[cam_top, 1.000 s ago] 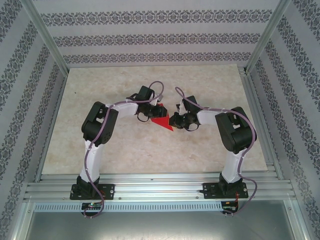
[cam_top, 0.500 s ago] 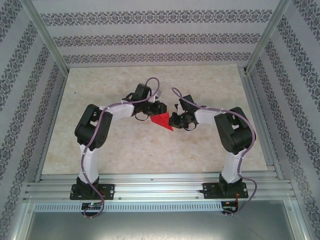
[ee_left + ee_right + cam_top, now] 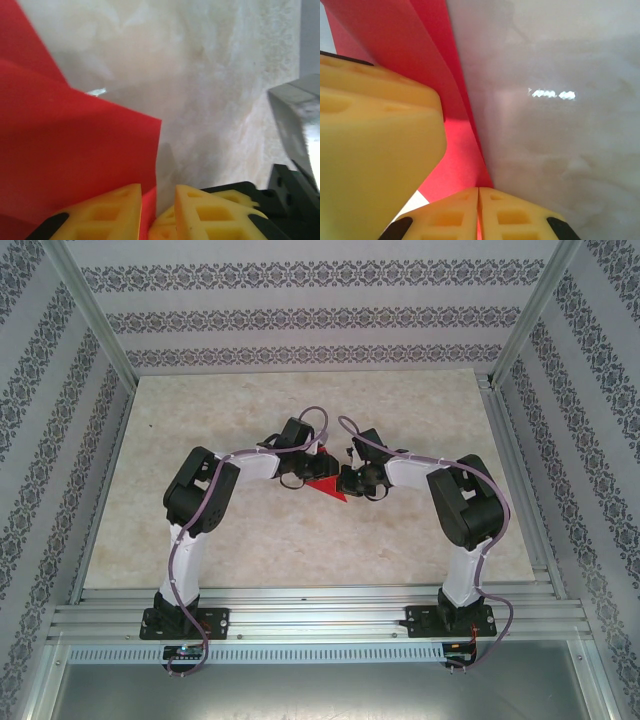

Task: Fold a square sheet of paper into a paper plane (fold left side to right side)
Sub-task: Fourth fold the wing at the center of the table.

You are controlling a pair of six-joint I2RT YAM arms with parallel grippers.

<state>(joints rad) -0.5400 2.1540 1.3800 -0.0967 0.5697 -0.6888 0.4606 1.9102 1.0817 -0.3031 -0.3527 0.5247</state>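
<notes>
Two tools of mine, left tool (image 3: 157, 212) and right tool (image 3: 478, 212), the left partly open, the right pinched closed on the sheet of paper (image 3: 324, 488), mid-bench (image 3: 300, 550), right tool at its 3 o'clock.

We see the left gripper (image 3: 157, 210) at the bottom edge, yellow jaws parted at a thin edge of the red sheet of paper (image 3: 65, 150). The paper fills the left side, folded layers raised. Pale marbled counter (image 3: 215, 100) lies behind; a blurry grey-black object (image 3: 297, 135) sits at right.
</notes>
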